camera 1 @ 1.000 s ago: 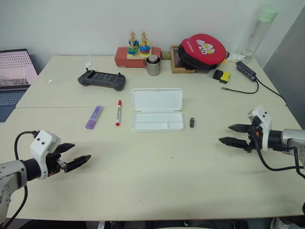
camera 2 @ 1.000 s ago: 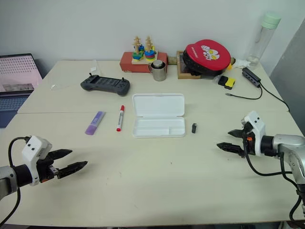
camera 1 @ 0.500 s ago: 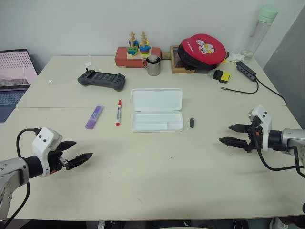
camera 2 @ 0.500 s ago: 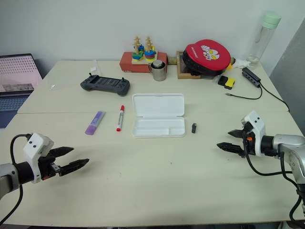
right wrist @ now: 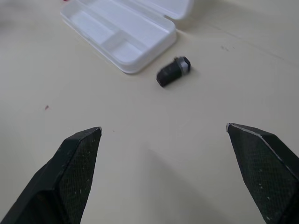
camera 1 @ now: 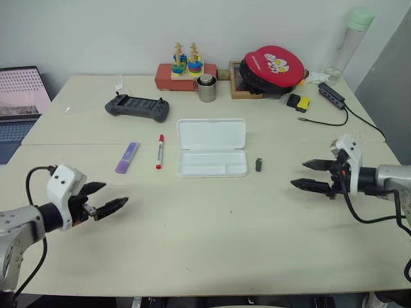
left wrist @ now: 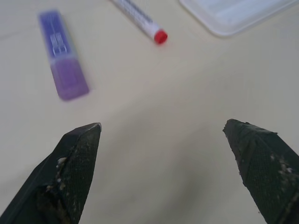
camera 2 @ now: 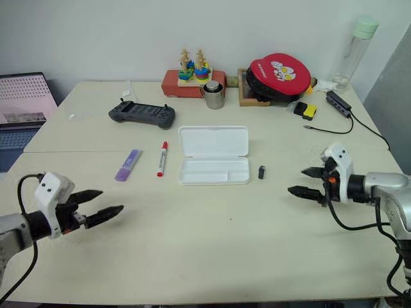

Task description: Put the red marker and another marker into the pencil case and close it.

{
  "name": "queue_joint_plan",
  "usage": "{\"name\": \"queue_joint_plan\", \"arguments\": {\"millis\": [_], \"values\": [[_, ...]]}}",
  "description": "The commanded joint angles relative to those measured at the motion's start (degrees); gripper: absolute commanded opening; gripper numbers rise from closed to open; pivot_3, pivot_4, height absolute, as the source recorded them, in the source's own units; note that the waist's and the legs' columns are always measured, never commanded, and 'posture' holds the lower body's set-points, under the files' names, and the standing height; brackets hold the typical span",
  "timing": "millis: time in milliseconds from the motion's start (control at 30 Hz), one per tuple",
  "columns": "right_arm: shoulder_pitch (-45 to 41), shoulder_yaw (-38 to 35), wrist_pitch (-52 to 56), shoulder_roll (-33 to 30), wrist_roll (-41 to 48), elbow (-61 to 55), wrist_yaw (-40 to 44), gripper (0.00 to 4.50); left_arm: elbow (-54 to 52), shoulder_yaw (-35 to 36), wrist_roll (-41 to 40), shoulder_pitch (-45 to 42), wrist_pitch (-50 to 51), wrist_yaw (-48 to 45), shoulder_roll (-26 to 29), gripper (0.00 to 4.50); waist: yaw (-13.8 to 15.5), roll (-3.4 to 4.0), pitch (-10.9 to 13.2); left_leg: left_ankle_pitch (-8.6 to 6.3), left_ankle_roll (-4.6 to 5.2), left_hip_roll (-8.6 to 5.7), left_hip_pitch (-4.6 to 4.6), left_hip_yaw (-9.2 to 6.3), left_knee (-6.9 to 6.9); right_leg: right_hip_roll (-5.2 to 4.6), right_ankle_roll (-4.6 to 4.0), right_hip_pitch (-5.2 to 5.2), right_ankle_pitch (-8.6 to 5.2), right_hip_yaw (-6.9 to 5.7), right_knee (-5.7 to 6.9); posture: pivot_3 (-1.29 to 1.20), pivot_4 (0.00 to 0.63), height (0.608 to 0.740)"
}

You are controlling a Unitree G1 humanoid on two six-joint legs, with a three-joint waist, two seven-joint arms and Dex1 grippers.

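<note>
Markers, red (camera 1: 158, 151) and purple (camera 1: 126, 157), lay beside the open pencil case (camera 1: 212, 147), well ahead of the left gripper (camera 1: 106, 200); both it and the right gripper (camera 1: 311, 175) were spread, empty.

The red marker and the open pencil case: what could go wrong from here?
1. The red marker lies close beside the purple marker; the open left claw might nudge one while taking the other.
2. A small black object lies right beside the pencil case; the open right claw could knock it.
</note>
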Motion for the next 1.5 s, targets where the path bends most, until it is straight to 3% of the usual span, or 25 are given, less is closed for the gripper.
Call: {"name": "queue_joint_plan", "arguments": {"millis": [33, 200, 500, 600, 833, 1167, 1500], "values": [[-8.3, 6.6, -4.0, 4.1, -2.8, 3.1, 2.9, 4.48, -5.8, -6.1, -3.3, -6.3, 1.3, 1.5, -4.4, 4.50, -0.1, -0.05, 0.0, 0.00, 0.00, 0.00, 0.01, -0.01, 0.00, 0.00, 0.00, 0.01, 0.00, 0.00, 0.00, 0.00, 0.150, 0.740], [-18.5, 16.6, -12.1, 12.9, -10.7, 15.3, 5.9, 4.48, -5.8, -12.5, -2.5, -13.1, -1.0, 2.8, -10.8, 4.50, -0.4, -0.15, -0.1, 0.00, -0.01, -0.01, -0.05, 0.02, -0.01, 0.01, -0.01, -0.13, 0.01, -0.04, 0.00, 0.00, 0.150, 0.740], [-23.6, 26.1, -19.4, 21.0, -20.9, 26.6, 9.4, 4.48, -5.1, -19.5, -0.3, -16.8, -4.2, -0.2, -12.2, 4.50, -0.5, -0.14, -0.1, 0.01, -0.01, -0.03, -0.04, 0.00, 0.02, 0.00, -0.01, -0.14, 0.01, -0.05, 0.01, 0.00, 0.150, 0.740], [-24.3, 27.6, -20.2, 23.1, -23.8, 29.6, 8.6, 4.03, -3.3, -20.7, 1.1, -18.7, -5.6, -0.4, -12.6, 4.50, -0.5, -0.14, -0.1, 0.01, -0.02, -0.04, -0.03, 0.02, 0.03, 0.00, -0.01, -0.14, 0.01, -0.06, 0.03, 0.00, 0.150, 0.740], [-25.8, 28.1, -23.5, 26.6, -29.6, 36.1, 5.5, 2.22, -1.4, -21.2, 1.5, -20.1, -6.7, -1.2, -13.0, 4.50, -0.6, -0.13, -0.1, 0.01, -0.02, -0.05, -0.01, 0.03, 0.04, 0.00, -0.01, -0.15, 0.01, -0.09, 0.06, 0.00, 0.150, 0.740], [-24.2, 27.2, -27.6, 26.5, -30.1, 32.0, 9.3, 0.08, -2.4, -18.9, 1.1, -17.4, -6.5, -1.0, -11.7, 4.50, -0.7, -0.12, -0.1, 0.01, -0.02, -0.05, -0.01, 0.01, 0.04, 0.00, -0.01, -0.16, 0.01, -0.08, 0.08, 0.00, 0.150, 0.740], [-17.1, 27.5, -22.0, 22.4, -28.8, 14.5, 13.9, 0.01, -8.6, -11.7, -2.3, -8.1, -2.6, -1.2, -6.8, 4.50, -0.6, -0.12, -0.1, 0.01, -0.02, -0.05, -0.05, -0.05, 0.00, 0.00, -0.01, -0.18, 0.01, -0.06, 0.04, 0.00, 0.150, 0.740]]}}
